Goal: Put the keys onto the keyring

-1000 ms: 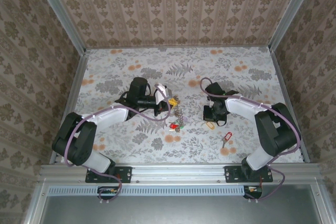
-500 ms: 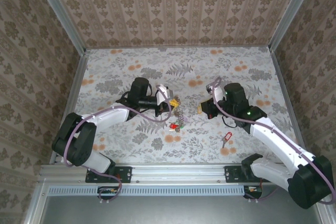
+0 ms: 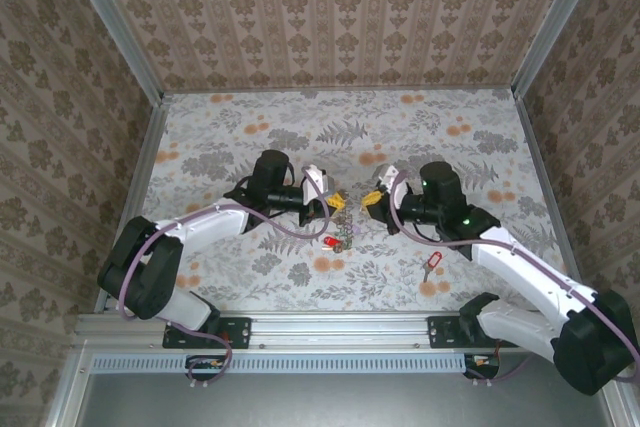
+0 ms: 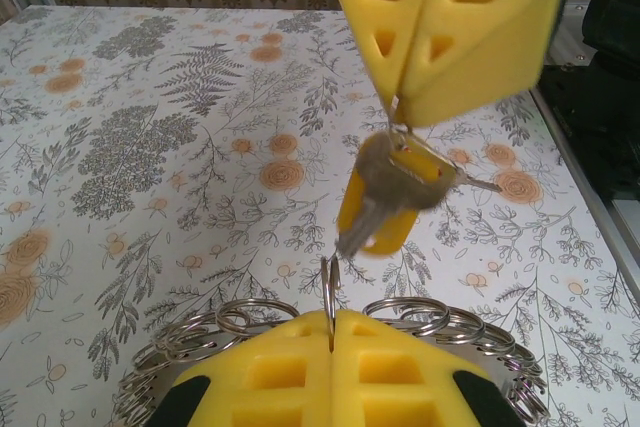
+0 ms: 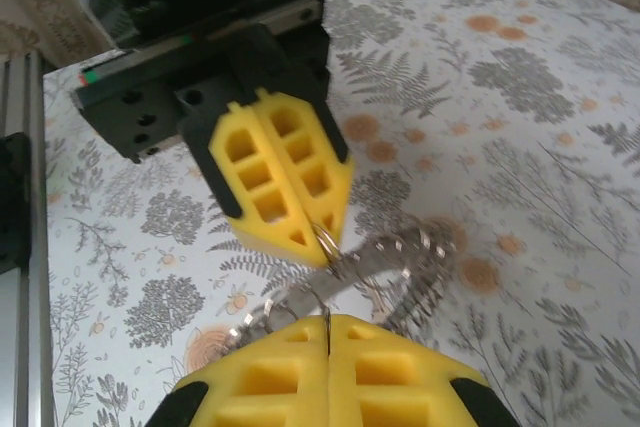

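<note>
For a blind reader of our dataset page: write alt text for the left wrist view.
The shut right hand dangles a yellow-tagged key just above one upright ring of the keyring, a chain of silvery rings pinched in the shut left hand. Below lies a floral-print table.
</note>
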